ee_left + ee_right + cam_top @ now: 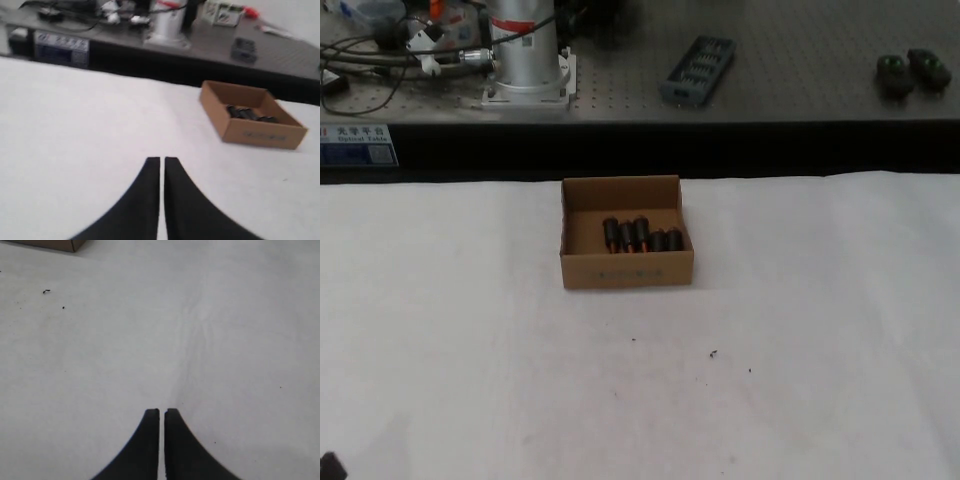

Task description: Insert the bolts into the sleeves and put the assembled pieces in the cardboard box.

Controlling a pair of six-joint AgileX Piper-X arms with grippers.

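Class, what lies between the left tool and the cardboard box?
Bare white cloth alone separates the left tool from the cardboard box, per the left wrist view.

A lone open-topped cardboard box, its walls ringing dark assembled pieces, stands mid-far on a flat white sheet that leaves a gripper room to pass on the box's left, right and near sides, while a raised dark bench edge carrying a metal post walls off the far side.

A lab: a perforated optical bench carries cables and a metal post.
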